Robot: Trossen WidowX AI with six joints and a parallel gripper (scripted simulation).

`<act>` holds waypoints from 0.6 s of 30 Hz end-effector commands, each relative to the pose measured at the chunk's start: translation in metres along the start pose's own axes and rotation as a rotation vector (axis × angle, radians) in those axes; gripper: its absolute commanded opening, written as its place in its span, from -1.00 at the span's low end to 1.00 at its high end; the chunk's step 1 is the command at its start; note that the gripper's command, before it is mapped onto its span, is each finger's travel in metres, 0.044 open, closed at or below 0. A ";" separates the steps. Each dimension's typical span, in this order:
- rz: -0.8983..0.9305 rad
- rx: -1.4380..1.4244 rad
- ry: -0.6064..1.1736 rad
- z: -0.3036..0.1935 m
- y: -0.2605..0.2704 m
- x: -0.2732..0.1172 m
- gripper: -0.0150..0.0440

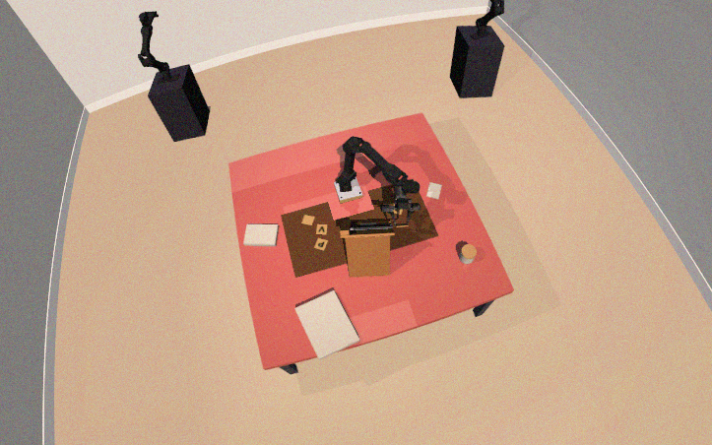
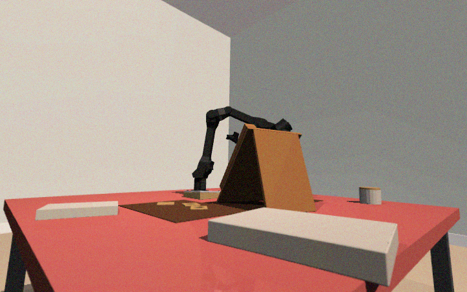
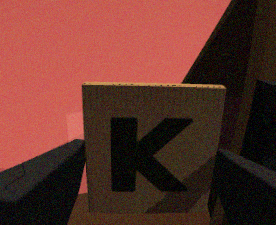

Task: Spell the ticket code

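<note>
My gripper [image 1: 399, 220] [image 3: 151, 155] is shut on the K tile [image 3: 163, 103], its fingers at the tile's left and right edges. The K reads upright in the wrist view. The gripper is beside the right end of the A-shaped board [image 1: 368, 257] [image 2: 285, 170], on the arm's side. The dark rail [image 1: 370, 226] runs along that side of the board; any letters in it cannot be read. Three tiles lie on the left part of the brown mat: one plain-looking tile [image 1: 307, 220], one marked tile [image 1: 321, 229] and another marked tile [image 1: 320, 243].
A small white card [image 1: 433, 190], unreadable here, lies right of the arm. A cork-topped can [image 1: 468, 253] [image 2: 369, 196] stands at the right. A white block [image 1: 260, 234] [image 2: 79, 210] lies at the left, and a larger white block [image 1: 327, 323] [image 2: 300, 235] near the front edge.
</note>
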State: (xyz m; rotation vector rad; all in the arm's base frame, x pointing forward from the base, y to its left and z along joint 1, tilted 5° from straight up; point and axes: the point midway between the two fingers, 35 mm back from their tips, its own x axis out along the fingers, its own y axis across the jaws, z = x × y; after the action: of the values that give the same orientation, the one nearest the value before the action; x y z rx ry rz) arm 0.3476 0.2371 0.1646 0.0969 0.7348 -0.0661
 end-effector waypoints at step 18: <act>0.001 -0.006 0.007 -0.003 -0.011 0.001 -0.49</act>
State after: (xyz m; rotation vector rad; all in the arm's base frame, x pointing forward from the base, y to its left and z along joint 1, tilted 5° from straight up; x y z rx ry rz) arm 0.3470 0.2282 0.1640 0.0961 0.7348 -0.0664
